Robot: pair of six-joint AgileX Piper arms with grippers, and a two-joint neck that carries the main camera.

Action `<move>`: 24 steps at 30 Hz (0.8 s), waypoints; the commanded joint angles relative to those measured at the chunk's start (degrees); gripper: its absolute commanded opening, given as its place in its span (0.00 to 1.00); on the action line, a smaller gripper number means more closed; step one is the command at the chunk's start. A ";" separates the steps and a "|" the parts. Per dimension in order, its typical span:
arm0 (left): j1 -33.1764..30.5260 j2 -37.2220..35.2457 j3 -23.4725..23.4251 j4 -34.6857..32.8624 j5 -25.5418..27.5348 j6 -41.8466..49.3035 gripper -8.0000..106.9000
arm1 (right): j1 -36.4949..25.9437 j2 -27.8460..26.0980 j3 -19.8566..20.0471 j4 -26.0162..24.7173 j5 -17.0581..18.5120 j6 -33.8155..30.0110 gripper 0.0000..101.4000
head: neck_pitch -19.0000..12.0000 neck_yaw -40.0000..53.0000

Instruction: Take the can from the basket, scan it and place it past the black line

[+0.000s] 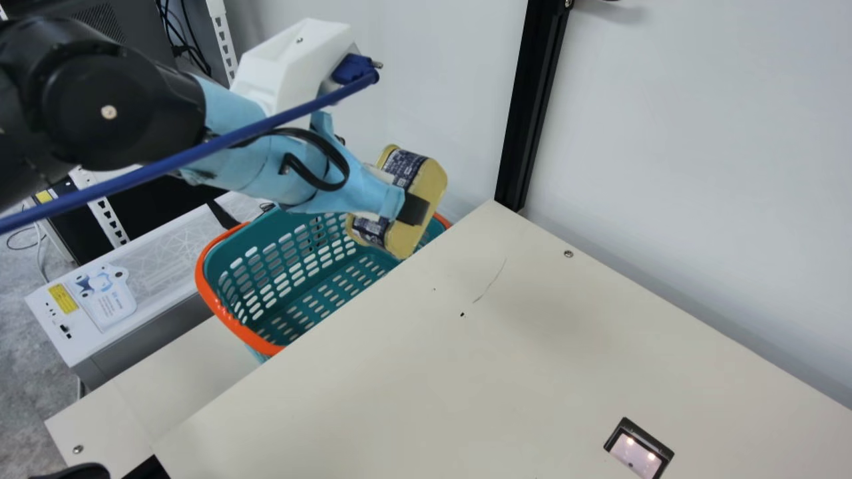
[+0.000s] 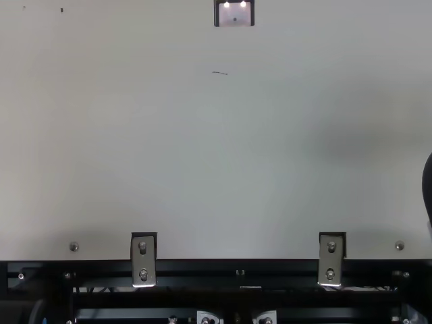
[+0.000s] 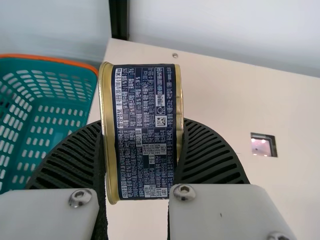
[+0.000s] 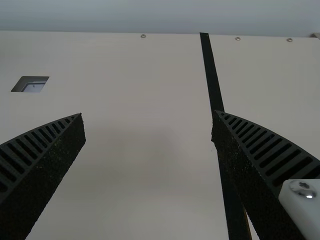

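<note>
One can (image 3: 145,132) is hanging clamped in the left gripper (image 1: 399,194), at the main view's one o'clock from the basket (image 1: 243,334). The right gripper (image 4: 148,117) is gaping.

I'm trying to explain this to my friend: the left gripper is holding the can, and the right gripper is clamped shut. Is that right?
Not quite: the right gripper is open, not shut; the right wrist view shows its two fingers well apart. The left gripper is indeed holding the can.
</note>
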 commanded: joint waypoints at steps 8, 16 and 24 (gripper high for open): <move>-1.79 -0.49 0.04 -3.83 1.66 -2.62 0.16 | 0.00 0.00 0.00 0.00 0.00 0.00 1.00 | -1.83 1.34; -1.81 -0.63 -0.46 -8.41 3.15 -4.67 0.16 | 0.00 0.00 0.00 0.00 0.00 0.00 1.00 | -1.83 1.34; -0.87 -0.60 -0.93 -12.14 4.72 -6.80 0.16 | 0.00 0.00 0.00 0.00 0.00 0.00 1.00 | -1.83 1.34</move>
